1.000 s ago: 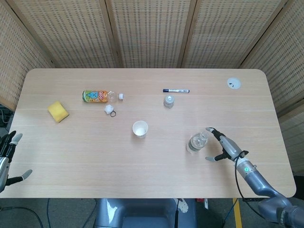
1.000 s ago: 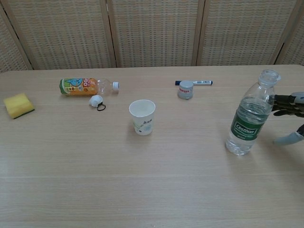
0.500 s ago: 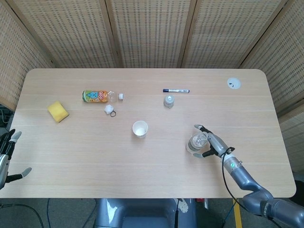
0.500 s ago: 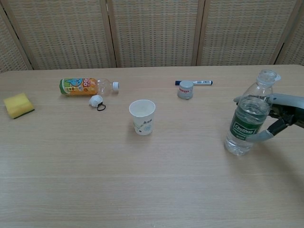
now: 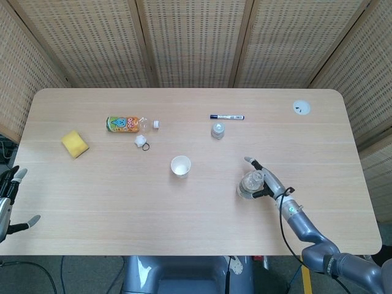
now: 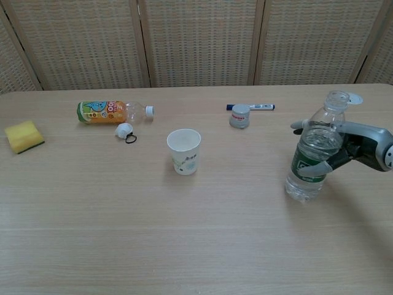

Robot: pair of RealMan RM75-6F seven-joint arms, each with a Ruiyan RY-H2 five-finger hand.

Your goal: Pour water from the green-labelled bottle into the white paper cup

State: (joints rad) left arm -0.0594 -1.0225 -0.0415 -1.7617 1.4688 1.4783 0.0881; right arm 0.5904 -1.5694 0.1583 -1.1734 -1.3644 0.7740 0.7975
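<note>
Right hand (image 6: 344, 147) is wrapped around the green-labelled bottle (image 6: 310, 157), fingers across the far side of the upper body and thumb against the near side across the label, so it's gripping it. The bottle is uncapped, partly filled with water, tilted slightly with its neck leaning toward the right; in the chest view its base looks to be on the table (image 6: 184, 246) or barely off it, can't tell which. In the head view the same hand (image 5: 267, 182) and bottle (image 5: 249, 184) sit on the right half of the table, toward the near edge. White paper cup (image 6: 184, 151) stands upright and open, well apart from the bottle to its left, roughly mid-table (image 5: 180, 166). Behind the bottle, farther back: a small grey cap-like item (image 6: 239, 116) just in front of a blue marker (image 6: 255, 107) lying flat. Far left group: an orange drink bottle (image 6: 110, 112) lying on its side, a small white crumpled object (image 6: 124, 129) with a black ring (image 6: 131, 139) touching it, and a yellow sponge (image 6: 23, 136) near the left edge. White round disc (image 5: 301, 108) at the far right corner of the table. Left hand (image 5: 9, 199) is off the table's left near corner, fingers apart, holding nothing.
</note>
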